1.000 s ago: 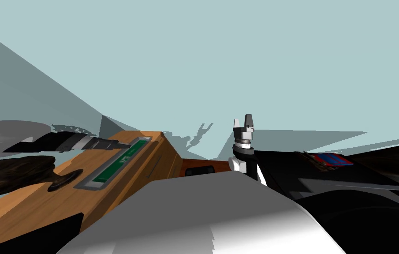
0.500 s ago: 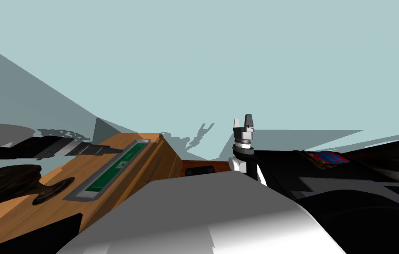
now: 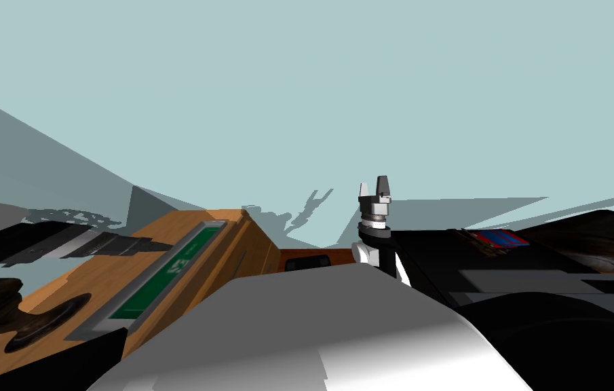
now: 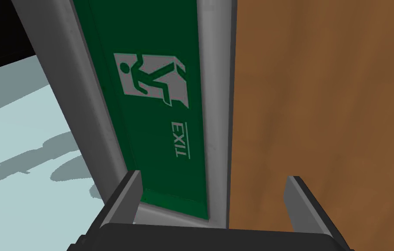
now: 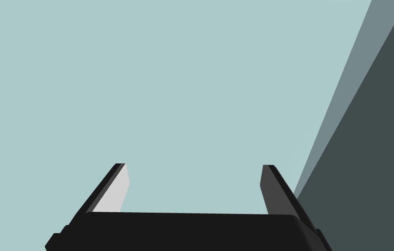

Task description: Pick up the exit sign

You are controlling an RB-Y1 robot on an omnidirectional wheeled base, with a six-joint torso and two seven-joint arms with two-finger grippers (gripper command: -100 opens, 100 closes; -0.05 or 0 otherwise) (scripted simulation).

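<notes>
- Exit sign (image 4: pixel 156 122): green panel in a grey frame, flat on the wooden top (image 4: pixel 322 109), set along one long edge of it.
- Left gripper (image 4: pixel 213 178): fingers spread apart, gripping nothing; one finger at the sign's grey frame by its short end, the other over bare wood.
- Dark rounded object (image 3: pixel 47 329): on the same top, towards its near corner, apart from the sign.
- Right gripper (image 3: pixel 374 187): raised upright, fingers apart, empty, well apart from the wooden top.
- Room: pale blue-green wall (image 3: pixel 366 81) crossed by grey shadows; pale floor (image 4: pixel 21 144) just past the top's edge beside the sign.
</notes>
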